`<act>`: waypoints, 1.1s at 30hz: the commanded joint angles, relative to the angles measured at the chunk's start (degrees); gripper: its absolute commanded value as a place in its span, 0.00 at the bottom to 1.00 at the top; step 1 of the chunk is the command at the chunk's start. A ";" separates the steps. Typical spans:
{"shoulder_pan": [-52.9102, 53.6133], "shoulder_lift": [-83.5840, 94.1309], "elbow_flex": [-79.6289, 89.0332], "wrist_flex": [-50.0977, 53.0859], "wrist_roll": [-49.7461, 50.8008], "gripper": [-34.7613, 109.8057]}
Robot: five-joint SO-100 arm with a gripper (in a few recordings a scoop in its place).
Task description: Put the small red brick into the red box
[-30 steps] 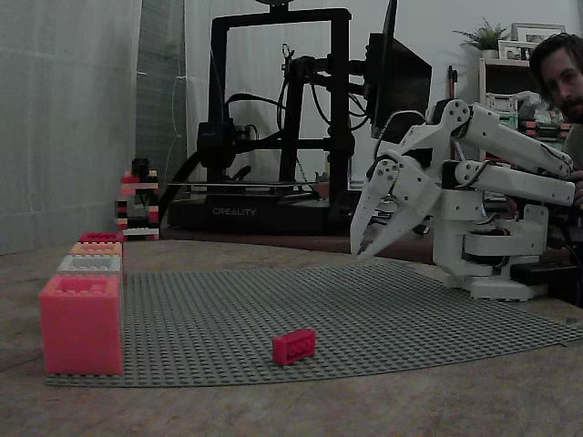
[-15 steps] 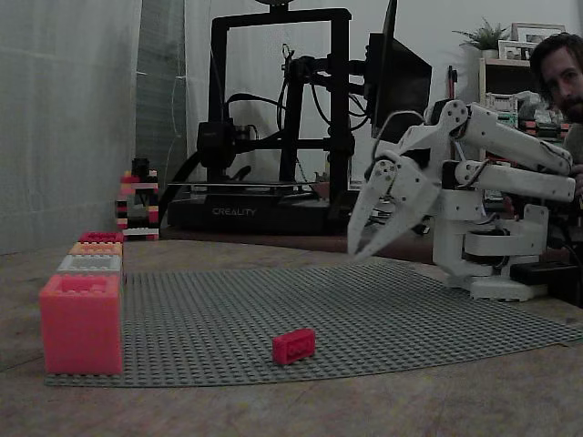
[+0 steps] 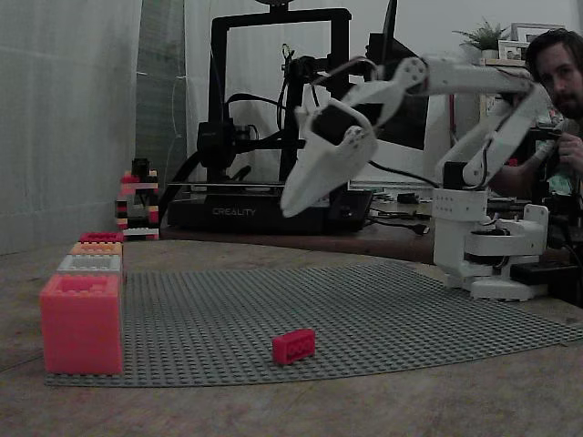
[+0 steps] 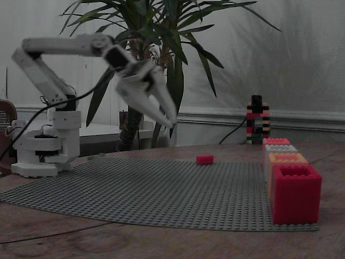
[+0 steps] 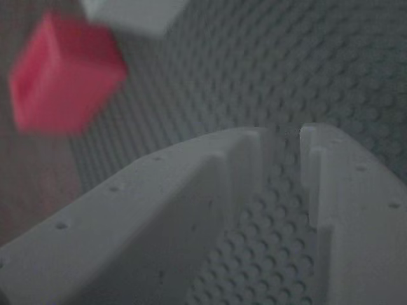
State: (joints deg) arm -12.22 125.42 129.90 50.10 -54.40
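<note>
The small red brick lies alone on the grey studded baseplate, near one edge. The red box is the deep crimson one at one end of a row of boxes on the plate's side. My white gripper hangs high over the plate, pointing down and well above the brick. In the wrist view the gripper is open by a narrow gap, with only plate studs between its fingers.
The row also holds a coral-pink box, a grey box and an orange box. A brick tower, a 3D printer and a plant stand off the plate. A person sits behind the arm base.
The arm has stretched out from near its base, carrying the gripper up and to the left in the fixed view, now over the plate's middle. The brick has not moved.
</note>
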 commanded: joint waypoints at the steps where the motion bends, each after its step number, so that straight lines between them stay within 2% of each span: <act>1: -5.54 -11.95 -11.60 -1.85 -6.42 0.27; 6: -10.46 -22.50 -23.29 -1.41 -8.61 0.27; 10: -14.50 -27.95 -31.64 1.76 -6.15 0.28; 14: -18.81 -34.45 -40.34 9.58 -7.29 0.28; 18: -21.01 -38.85 -47.20 13.10 -10.55 0.29; 24: -23.03 -40.25 -49.13 22.68 -16.52 0.32; 33: -24.79 -45.35 -51.77 18.54 -17.14 0.33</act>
State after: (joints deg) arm -35.07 79.37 82.27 69.08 -70.22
